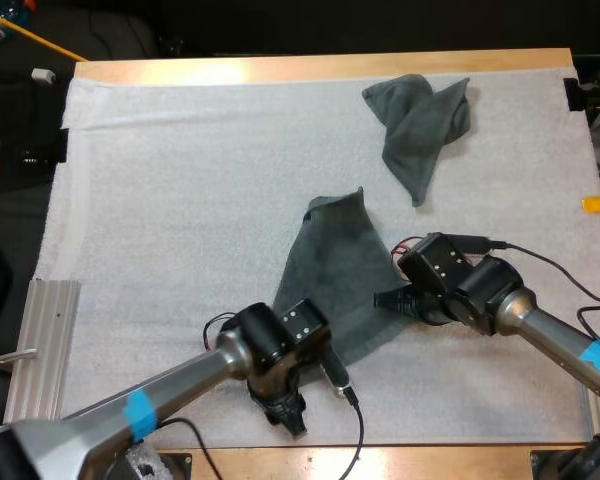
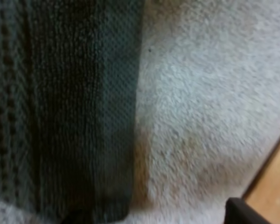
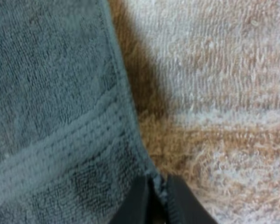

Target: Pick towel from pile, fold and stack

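Observation:
A dark grey-green towel (image 1: 332, 272) lies spread in a broad piece that narrows toward its far end on the middle of the mat. My right gripper (image 1: 388, 299) is at its right edge, and in the right wrist view it (image 3: 156, 203) is shut on the towel's hem (image 3: 60, 140). My left gripper (image 1: 290, 412) points down at the towel's near end, close to the mat's front edge. Its fingers stand apart in the left wrist view (image 2: 161, 217), low over the towel's corner (image 2: 65, 116). A second, crumpled towel (image 1: 420, 122) lies at the far right of the mat.
The white mat (image 1: 180, 200) covers most of the wooden table (image 1: 280, 68). A ribbed metal plate (image 1: 42, 345) lies at the mat's left edge. The table's front edge (image 2: 273, 186) is close by my left gripper.

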{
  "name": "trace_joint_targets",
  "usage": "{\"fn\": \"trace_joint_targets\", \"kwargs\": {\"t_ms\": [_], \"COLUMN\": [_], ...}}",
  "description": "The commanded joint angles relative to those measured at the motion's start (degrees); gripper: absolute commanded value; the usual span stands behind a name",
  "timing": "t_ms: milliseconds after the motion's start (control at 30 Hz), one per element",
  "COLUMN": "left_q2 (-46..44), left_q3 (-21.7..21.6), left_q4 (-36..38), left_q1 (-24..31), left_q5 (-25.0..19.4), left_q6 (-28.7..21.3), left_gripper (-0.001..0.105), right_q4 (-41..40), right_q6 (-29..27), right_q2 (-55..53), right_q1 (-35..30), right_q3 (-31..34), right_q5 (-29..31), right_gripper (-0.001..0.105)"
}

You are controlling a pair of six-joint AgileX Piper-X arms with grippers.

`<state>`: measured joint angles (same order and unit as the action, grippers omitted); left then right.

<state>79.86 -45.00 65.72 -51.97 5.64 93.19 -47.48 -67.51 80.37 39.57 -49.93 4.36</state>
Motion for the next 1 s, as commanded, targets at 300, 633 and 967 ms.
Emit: {"fn": "trace_joint_targets", "kwargs": {"t_ms": [300, 633, 967], "left_q2": [6.1, 10.9, 10.5], "left_q3": [0.0, 0.0, 0.0], "left_q4": [-5.5, -6.2, -4.9], "left_q1": [-0.1, -0.1, -0.1], "left_q5": [-1.2, -1.1, -0.7], "left_q6": [5.5, 5.9, 5.9], "left_gripper": [0.054, 0.032, 0.000], "right_q4": [-1.7, -1.7, -1.7], "right_q6": [-1.2, -1.3, -1.7], "right_q2": [-0.5, -0.5, -0.5], "right_q1": [0.1, 0.1, 0.1], "right_q3": [-0.2, -0.2, -0.2], "right_q5": [0.6, 0.6, 0.6], "right_gripper": [0.000, 0.000, 0.000]}}
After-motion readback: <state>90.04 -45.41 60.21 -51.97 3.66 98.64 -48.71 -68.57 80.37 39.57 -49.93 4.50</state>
